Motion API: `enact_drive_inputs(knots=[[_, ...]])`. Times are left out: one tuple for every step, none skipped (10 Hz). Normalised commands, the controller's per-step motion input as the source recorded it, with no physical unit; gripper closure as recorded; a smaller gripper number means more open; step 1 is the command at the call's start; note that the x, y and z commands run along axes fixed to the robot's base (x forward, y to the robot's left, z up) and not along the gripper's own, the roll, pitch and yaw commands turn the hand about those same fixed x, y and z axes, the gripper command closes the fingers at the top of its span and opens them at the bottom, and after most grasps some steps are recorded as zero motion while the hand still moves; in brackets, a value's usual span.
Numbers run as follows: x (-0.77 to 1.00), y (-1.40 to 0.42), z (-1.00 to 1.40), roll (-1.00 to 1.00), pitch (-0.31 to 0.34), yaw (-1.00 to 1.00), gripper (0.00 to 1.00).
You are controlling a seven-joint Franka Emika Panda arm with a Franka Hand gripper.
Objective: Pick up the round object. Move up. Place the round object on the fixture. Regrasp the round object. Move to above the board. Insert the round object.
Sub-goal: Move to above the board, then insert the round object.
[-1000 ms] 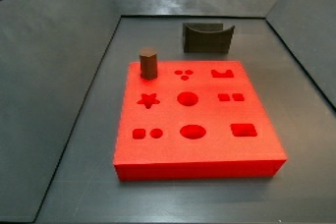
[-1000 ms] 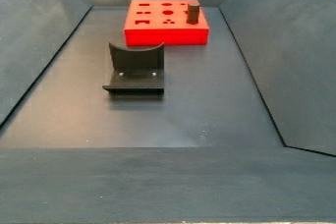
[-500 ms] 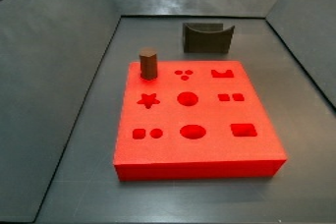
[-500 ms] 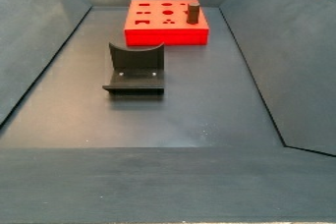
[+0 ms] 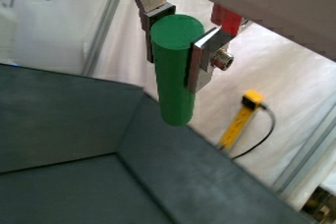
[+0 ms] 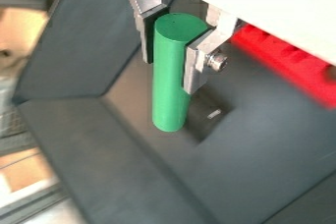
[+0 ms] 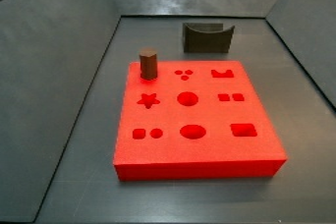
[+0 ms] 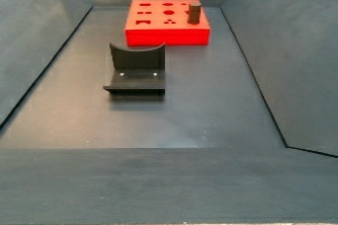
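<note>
The large flat red board with cut-out holes lies on the floor, the small dark grey notched fixture just behind it. High above, outside both side views, the gripper clamps the smooth green cylindrical peg near its top between 2 silver fingers. Moving up looks finished; next it must descend to the fixture's notch.

No readable text anywhere, operator.
You find no letters, numbers, labels or brand marks on the gripper, the round object clamped between its fingers, the board, the brown peg or the fixture; every surface you see is plain.
</note>
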Motion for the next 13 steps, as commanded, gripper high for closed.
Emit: enact_drive_inputs(knots=[[-0.58, -1.0, -0.19, -1.0, -0.118, -0.1, 1.0], [-0.6, -1.0, -0.19, -1.0, -0.126, -0.1, 1.0], [-0.62, -1.0, -0.19, -1.0, -0.128, -0.1, 1.0], [-0.63, -1.0, -0.19, -1.0, -0.128, -0.1, 1.0], [-0.66, -1.0, -0.19, -1.0, -0.128, -0.11, 1.0], [-0.49, -0.66, -0.13, -1.0, -0.132, -0.12, 1.0], [-0.33, -0.39, -0.08, -1.0, -0.127, -0.12, 1.0], [-0.2, -0.17, -0.04, -1.0, -0.126, -0.11, 1.0], [-0.13, -0.08, -0.03, -0.81, -0.098, -0.09, 1.0], [-0.09, -0.04, -0.02, -0.51, -0.07, -0.05, 1.0], [-0.06, -0.01, -0.01, -0.32, -0.053, -0.03, 1.0], [-0.06, 0.0, 0.11, 0.0, -0.016, 0.0, 1.0], [0.0, 0.0, 0.0, 0.0, -0.01, 0.0, 1.0]])
